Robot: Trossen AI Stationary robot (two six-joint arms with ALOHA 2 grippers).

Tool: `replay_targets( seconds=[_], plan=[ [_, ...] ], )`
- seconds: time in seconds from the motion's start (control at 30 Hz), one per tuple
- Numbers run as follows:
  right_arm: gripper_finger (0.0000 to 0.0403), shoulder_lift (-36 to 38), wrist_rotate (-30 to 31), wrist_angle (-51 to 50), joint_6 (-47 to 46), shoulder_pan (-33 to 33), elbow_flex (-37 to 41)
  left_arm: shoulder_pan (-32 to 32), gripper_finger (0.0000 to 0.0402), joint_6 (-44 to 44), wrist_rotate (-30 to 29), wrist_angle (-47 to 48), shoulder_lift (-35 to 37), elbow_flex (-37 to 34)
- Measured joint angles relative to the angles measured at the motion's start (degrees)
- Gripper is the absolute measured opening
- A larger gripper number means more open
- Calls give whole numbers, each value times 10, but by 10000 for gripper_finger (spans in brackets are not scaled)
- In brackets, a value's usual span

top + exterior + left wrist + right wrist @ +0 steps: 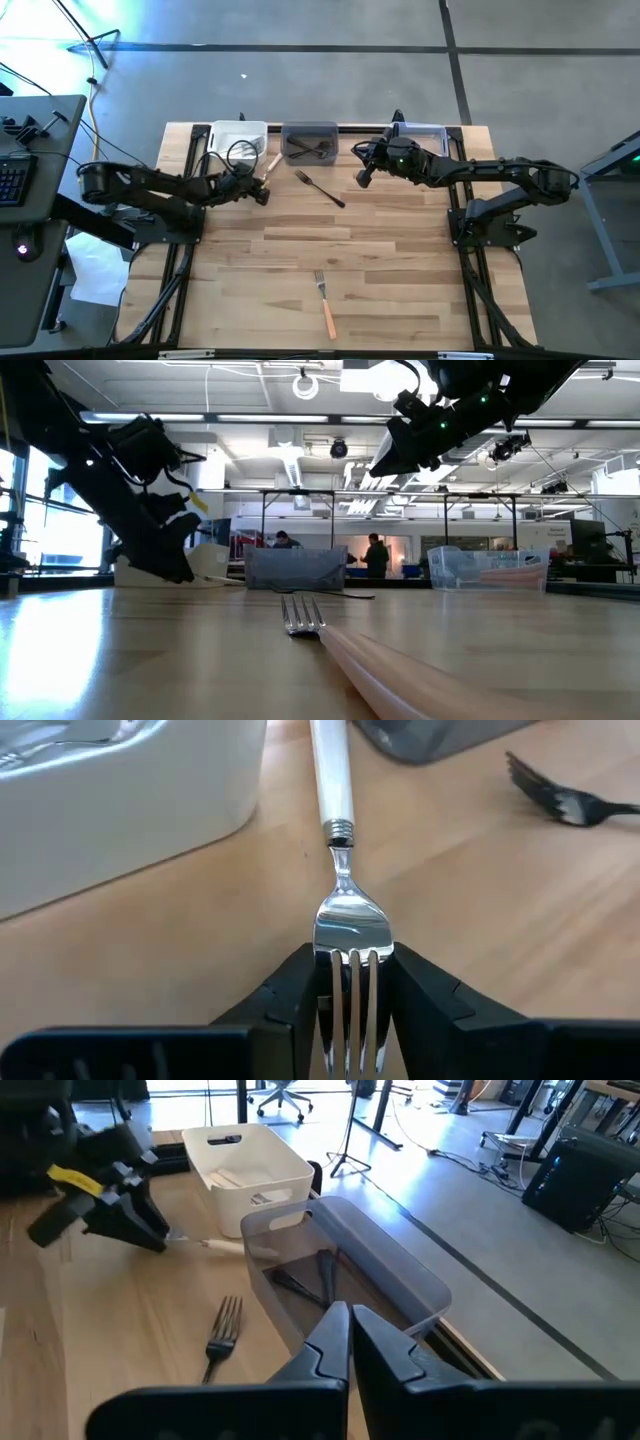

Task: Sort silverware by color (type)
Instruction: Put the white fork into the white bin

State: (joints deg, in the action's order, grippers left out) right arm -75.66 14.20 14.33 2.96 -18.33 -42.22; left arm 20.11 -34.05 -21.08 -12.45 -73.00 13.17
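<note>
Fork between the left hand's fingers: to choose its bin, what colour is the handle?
White handle on the fork, clearest in the left wrist view.

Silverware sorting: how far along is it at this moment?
Mostly done, it seems: dark forks already lie in the grey plastic bin, and the white bin holds cutlery too. In hand: the left gripper has its fingers around the tines of a white-handled fork beside the white bin. Left: a black fork and an orange-handled fork on the wooden table. The right gripper hovers shut over the table, to the right of the grey bin.

Likely robotics lab: open hall, exposed ceiling ducts [300, 455], office chairs [285, 1098], people [376, 555] at distant desks.
</note>
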Motion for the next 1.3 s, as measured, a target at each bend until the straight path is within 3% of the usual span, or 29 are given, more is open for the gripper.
replay_targets(
  seconds=[0.2, 0.37, 0.63, 0.8, 0.97, 1.13, 1.3],
  plan=[
    [0, 0, 0, -1, 1, 0, 0, -27, 88, -19, -21, 74, 101, 0],
    [0, 0, -3, -2, 3, 0, 0, -33, 88, -28, -78, 136, 187, 14],
    [0, 0, -5, -2, 3, 0, 0, -3, 88, -43, -171, 415, 242, 166],
    [0, 0, -5, -2, 9, 0, 0, 56, 88, 27, -103, 509, 232, 234],
    [0, 0, -6, -1, 16, 0, 0, 133, 88, 204, -24, 490, 206, 257],
    [0, 0, -10, -3, 16, 1, 0, 232, 88, 281, 52, 483, 161, 266],
    [0, 0, -11, -3, 21, 4, 0, 296, 88, 378, 90, 478, 101, 266]
  ],
)
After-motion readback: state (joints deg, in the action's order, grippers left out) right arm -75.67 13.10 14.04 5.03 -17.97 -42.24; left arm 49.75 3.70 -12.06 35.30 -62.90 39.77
